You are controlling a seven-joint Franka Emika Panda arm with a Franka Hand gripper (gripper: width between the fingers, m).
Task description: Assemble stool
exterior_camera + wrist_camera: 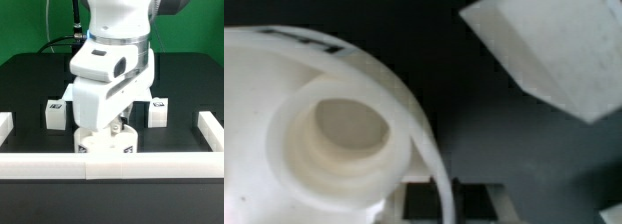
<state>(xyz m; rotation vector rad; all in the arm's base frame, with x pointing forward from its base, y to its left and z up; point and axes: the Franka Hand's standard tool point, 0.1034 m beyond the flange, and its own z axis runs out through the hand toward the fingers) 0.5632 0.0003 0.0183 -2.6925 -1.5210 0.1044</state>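
The white stool seat (105,145) rests on the table against the front rail, mostly hidden under my arm. In the wrist view the seat (322,130) fills the left half of the frame as a round shallow ring with a hole. My gripper (120,129) is down on it. In the wrist view the gripper (448,200) has its two dark fingers on either side of the seat's thin rim, closed on it. One blocky leg (55,112) stands at the exterior view's left and another leg (157,110) at its right. A leg (553,55) also shows beside the seat in the wrist view.
A long white rail (110,166) runs along the front of the black table. Short rails stand at the exterior view's left (5,125) and right (212,128). A green backdrop lies behind. The third leg is hidden.
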